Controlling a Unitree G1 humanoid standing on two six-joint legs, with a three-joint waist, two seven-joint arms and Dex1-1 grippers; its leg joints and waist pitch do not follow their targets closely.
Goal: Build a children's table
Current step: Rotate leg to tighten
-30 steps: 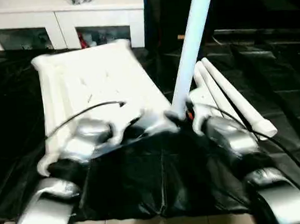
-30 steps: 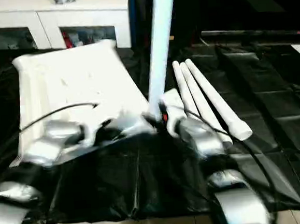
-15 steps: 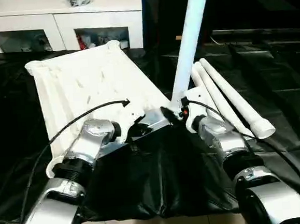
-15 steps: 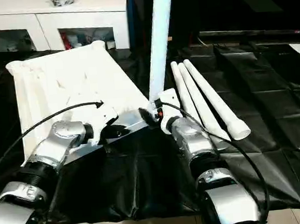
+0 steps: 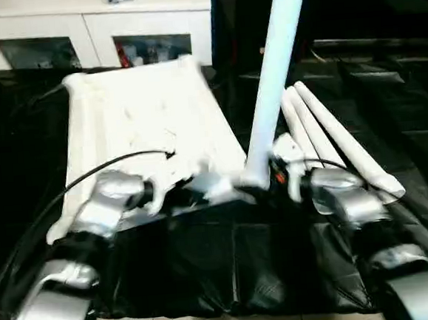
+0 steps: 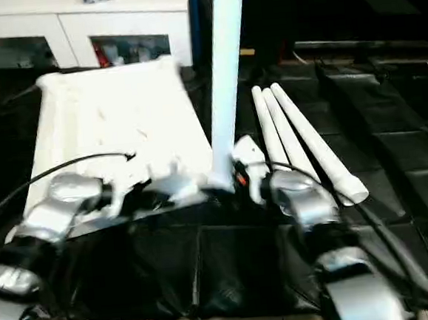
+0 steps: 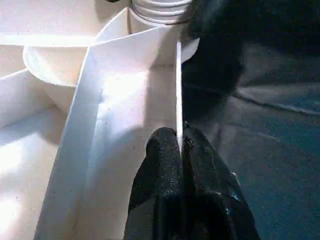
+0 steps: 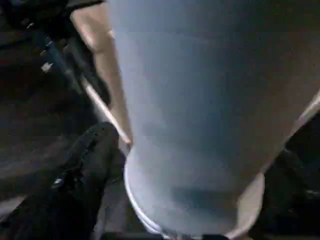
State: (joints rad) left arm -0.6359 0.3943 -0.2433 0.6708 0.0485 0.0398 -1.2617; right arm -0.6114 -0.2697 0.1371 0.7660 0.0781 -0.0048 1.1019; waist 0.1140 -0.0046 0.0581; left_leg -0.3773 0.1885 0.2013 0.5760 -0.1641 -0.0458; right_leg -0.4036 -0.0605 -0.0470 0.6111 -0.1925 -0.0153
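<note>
Two grippers meet at the near right corner of the tabletop (image 5: 140, 121), which lies underside up on the black sheet (image 5: 229, 262). On the left, the left gripper (image 7: 181, 145) is pinched tight on a thin rib of the tabletop, just beside the corner socket (image 7: 160, 12). To its right, an upright leg (image 5: 274, 74) stands in that socket, its long axis near vertical, clasped at its base by the right gripper (image 5: 274, 171). Any further seating is judged to run straight down that axis. Further right, three spare legs (image 5: 331, 140) lie side by side.
</note>
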